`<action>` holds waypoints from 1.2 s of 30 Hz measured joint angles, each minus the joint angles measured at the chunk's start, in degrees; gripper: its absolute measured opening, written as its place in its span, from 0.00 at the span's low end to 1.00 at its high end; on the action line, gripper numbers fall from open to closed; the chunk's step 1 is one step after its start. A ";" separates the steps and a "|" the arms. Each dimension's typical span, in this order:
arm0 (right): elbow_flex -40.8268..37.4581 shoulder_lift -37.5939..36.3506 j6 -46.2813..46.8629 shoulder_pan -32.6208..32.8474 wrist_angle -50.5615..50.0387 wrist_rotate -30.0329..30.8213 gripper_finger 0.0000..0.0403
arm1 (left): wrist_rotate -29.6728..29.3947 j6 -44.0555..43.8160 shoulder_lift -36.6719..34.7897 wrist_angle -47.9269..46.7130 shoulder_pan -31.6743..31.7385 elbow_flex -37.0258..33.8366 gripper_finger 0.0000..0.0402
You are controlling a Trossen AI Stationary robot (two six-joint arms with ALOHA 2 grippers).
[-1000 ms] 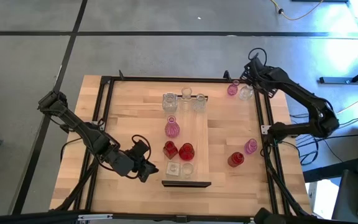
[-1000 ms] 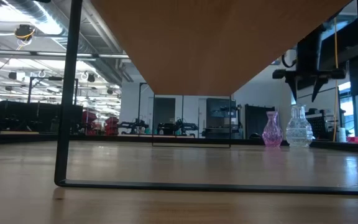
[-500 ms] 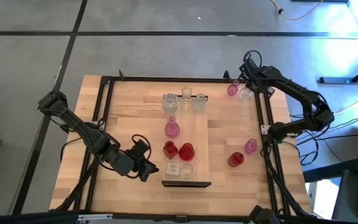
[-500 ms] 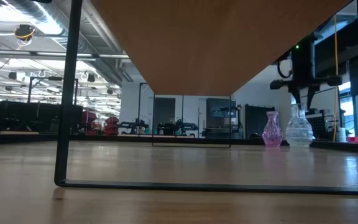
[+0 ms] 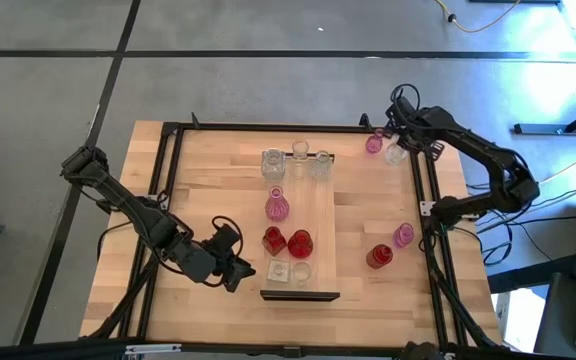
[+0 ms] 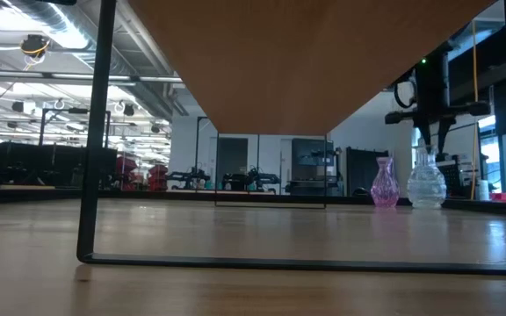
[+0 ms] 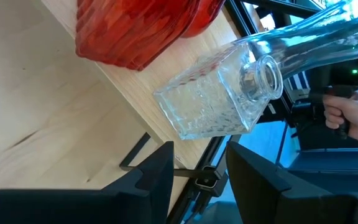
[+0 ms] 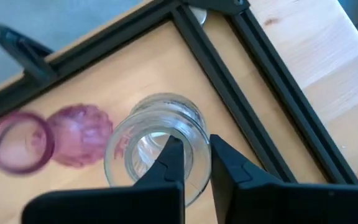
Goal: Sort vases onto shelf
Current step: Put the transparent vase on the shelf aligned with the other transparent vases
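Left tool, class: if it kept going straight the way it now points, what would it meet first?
Probably the clear square vase on the shelf; it lies straight ahead of the left tool, with the red vases off to the side. Depth is uncertain.

- No lettering, label, brand, number or sign can be read anywhere, from any of the four views.
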 joint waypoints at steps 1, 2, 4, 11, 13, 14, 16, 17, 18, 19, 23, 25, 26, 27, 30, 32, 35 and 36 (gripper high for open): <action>-0.02 -0.42 -0.12 0.53 -0.15 0.13 0.05 | 0.01 0.16 0.00 0.00 0.00 0.00 0.35; -0.09 -0.99 -0.11 1.10 -0.25 0.12 0.04 | 0.01 0.34 0.00 -0.02 -0.02 0.00 0.35; -0.14 -2.02 0.53 2.24 -0.32 -0.26 0.04 | 0.00 0.42 0.00 -0.10 -0.02 0.00 0.35; -0.22 -3.54 0.99 4.24 -2.23 -3.29 0.04 | 0.02 0.94 0.00 -1.28 -0.02 0.00 0.35; -0.22 -3.82 1.01 4.53 -2.90 -3.54 0.04 | 0.12 1.76 0.00 -1.20 -0.02 0.00 0.35; -0.22 -4.00 1.04 4.84 -2.88 -3.70 0.04 | 0.14 1.85 0.00 -1.20 -0.04 0.00 0.35; -0.28 -4.42 1.06 5.33 -2.72 -3.75 0.04 | 0.14 1.87 -0.01 -1.16 -0.04 0.00 0.35; -0.31 -4.76 1.03 5.33 -2.81 -3.85 0.04 | 0.16 1.87 -0.02 -1.17 -0.04 0.00 0.35; -0.33 -5.08 1.02 5.35 -2.91 -4.37 0.03 | 0.16 1.87 -0.02 -1.16 -0.07 0.00 0.35; -0.35 -5.40 1.03 5.35 -3.13 -4.64 0.03 | 0.16 1.87 -0.02 -1.15 -0.07 0.00 0.35; -0.39 -6.59 1.04 5.31 -3.13 -4.54 0.03 | 0.25 1.87 -0.02 -1.14 -0.09 0.00 0.35; -0.37 -7.40 1.00 5.31 -3.03 -4.20 0.03 | 0.27 1.87 -0.02 -1.11 -0.09 0.00 0.35; -0.37 -7.75 0.92 5.31 -3.17 -4.19 0.03 | 0.27 1.87 -0.02 -1.11 -0.09 0.00 0.35; -0.37 -8.17 0.82 5.31 -3.27 -4.23 0.03 | 0.29 1.87 -0.02 -1.11 -0.09 0.00 0.35; -0.37 -9.73 -0.25 5.31 -3.01 -4.63 0.01 | 0.29 1.89 -0.02 -1.09 -0.09 0.00 0.35; -0.37 -11.01 -0.68 5.31 -3.06 -4.80 0.01 | 0.29 1.89 -0.02 -1.09 -0.09 0.00 0.35; -0.33 -13.05 -0.78 5.31 -3.10 -5.22 0.01 | 0.27 1.89 -0.02 -1.09 -0.08 0.00 0.35; -0.33 -13.63 -0.78 5.31 -3.19 -5.29 0.01 | 0.27 1.91 -0.02 -1.09 -0.09 0.00 0.35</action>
